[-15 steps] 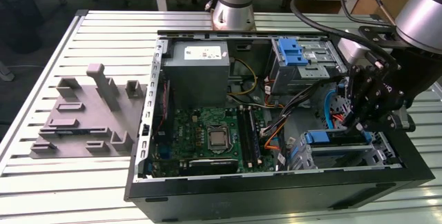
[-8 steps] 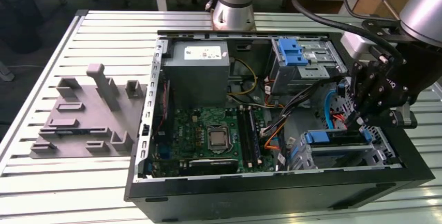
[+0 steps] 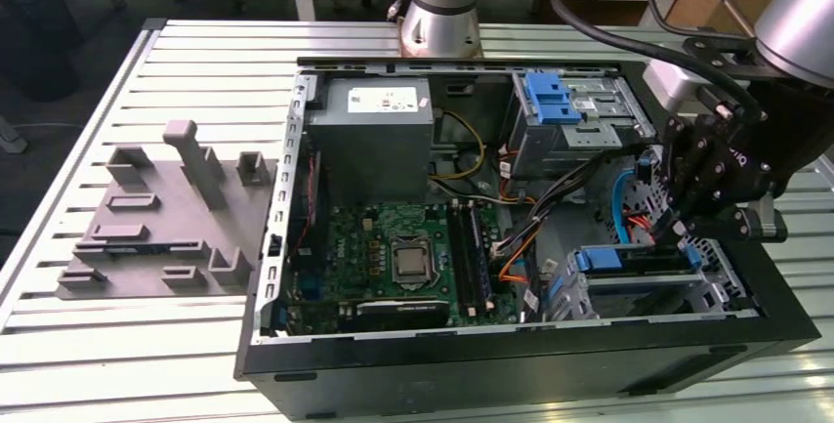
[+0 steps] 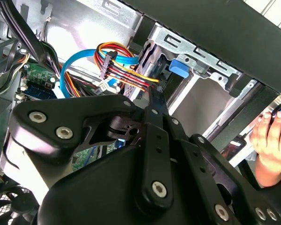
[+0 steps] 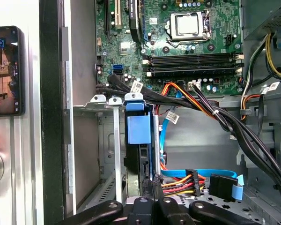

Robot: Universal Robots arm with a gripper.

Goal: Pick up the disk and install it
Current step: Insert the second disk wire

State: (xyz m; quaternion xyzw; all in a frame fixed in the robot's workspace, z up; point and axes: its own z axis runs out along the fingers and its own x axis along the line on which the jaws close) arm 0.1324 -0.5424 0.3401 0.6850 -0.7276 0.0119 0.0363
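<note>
We find disk (image 3: 636, 263) already inside lower drive cage (image 3: 724, 286) of open computer case (image 3: 521, 384). Judged nearly home, full seating unconfirmed. Claw (image 5: 150, 188) narrow, tips almost together at disk's cable-side end; no grip on disk evident. Disk stands on edge, long axis along slot, blue carrier end toward motherboard (image 3: 391, 257), exterior view's left

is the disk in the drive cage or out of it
In: the disk stands on edge between the drive cage rails, its blue carrier end showing, gripper close by. Fully seated: cannot tell.
</note>
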